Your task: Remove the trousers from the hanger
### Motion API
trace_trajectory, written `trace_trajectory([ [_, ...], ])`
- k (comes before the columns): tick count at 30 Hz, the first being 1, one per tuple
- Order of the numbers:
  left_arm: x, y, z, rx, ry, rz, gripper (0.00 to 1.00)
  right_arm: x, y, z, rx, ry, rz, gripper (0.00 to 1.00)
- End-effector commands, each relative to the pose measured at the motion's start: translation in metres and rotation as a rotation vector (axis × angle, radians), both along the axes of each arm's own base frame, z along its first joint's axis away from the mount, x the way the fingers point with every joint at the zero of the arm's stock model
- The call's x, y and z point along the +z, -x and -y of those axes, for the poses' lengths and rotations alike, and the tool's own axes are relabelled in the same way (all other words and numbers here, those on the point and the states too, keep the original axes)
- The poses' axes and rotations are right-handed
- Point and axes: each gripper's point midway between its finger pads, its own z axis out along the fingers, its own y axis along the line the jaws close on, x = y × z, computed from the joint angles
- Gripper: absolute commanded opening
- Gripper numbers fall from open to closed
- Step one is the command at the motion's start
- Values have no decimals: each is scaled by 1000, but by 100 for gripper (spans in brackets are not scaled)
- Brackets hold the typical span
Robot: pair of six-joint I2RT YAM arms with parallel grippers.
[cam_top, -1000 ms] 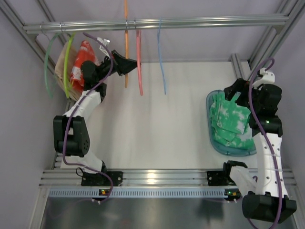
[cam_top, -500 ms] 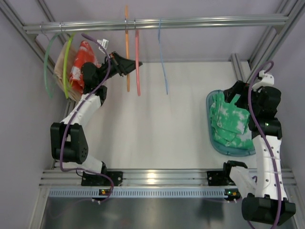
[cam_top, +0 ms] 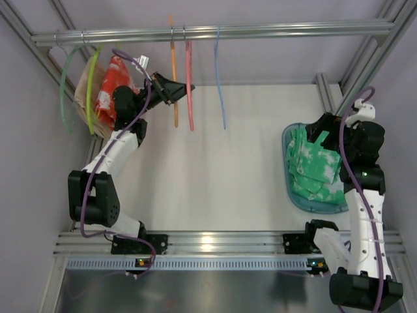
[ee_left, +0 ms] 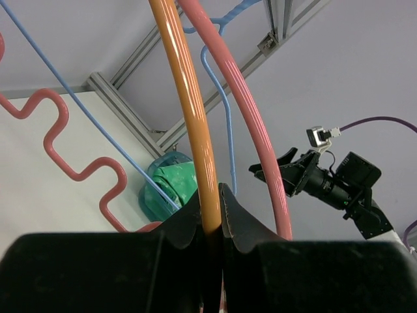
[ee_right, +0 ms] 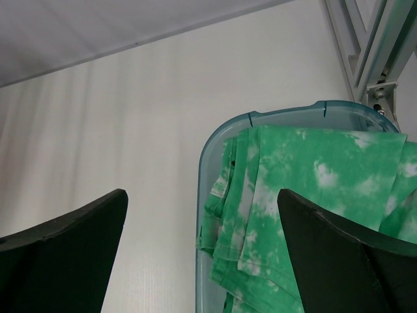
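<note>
The green trousers (cam_top: pixel 314 165) with white print lie in a blue tray (cam_top: pixel 287 163) at the right, off any hanger; they also show in the right wrist view (ee_right: pixel 313 215). The thin orange hanger (cam_top: pixel 174 85) is bare, its top still raised past the rail. My left gripper (cam_top: pixel 173 91) is shut on the orange hanger (ee_left: pixel 193 111), its jaws pinching the bar. My right gripper (cam_top: pixel 324 135) is open and empty just above the tray's far end, its fingers (ee_right: pixel 65 254) spread wide over the trousers.
A pink-red hanger (cam_top: pixel 189 85) and a blue hanger (cam_top: pixel 220 85) hang right of the orange one. Green hangers (cam_top: pixel 78 85), a red garment (cam_top: pixel 111 85) and a beige garment (cam_top: pixel 85 91) hang at the left. Metal frame posts (cam_top: pixel 326 85) stand at the back right.
My left gripper has moved slightly right and lowered the orange hanger; the hangers swing a little. My right arm has drawn back slightly from the tray.
</note>
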Motion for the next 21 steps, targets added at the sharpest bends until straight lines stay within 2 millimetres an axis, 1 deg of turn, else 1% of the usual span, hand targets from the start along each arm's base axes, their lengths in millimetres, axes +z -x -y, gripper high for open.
trace_trajectory([
  [1, 14, -7, -6, 63, 12, -14, 0, 7, 1, 0, 0, -8, 34, 99],
  [3, 10, -14, -6, 68, 10, -64, 0, 7, 1, -1, 3, -9, 35, 99],
  [5, 14, -17, -6, 68, 25, -86, 0, 7, 1, -1, 1, -9, 35, 99],
  [6, 14, -19, -6, 72, 47, -124, 0, 8, 1, -1, 1, -9, 37, 99],
  [11, 27, -18, -8, 77, 123, -191, 0, 7, 3, -1, 2, -11, 37, 99],
  [14, 40, -9, -7, 73, 140, -177, 18, 6, 3, -2, 3, -15, 38, 99],
  [15, 43, -7, -8, 79, 138, -161, 28, 6, 3, -2, 2, -18, 38, 99],
  [16, 45, -6, -8, 88, 137, -147, 32, 5, 3, -2, 3, -20, 36, 99],
  [17, 51, -1, -7, 88, 135, -125, 35, 4, 4, -3, 5, -19, 36, 100],
  [18, 52, 1, -8, 92, 125, -105, 43, 5, 3, -3, 4, -23, 37, 99],
  [21, 56, 7, -10, 114, 97, -73, 51, 6, 3, -4, 8, -24, 42, 99],
])
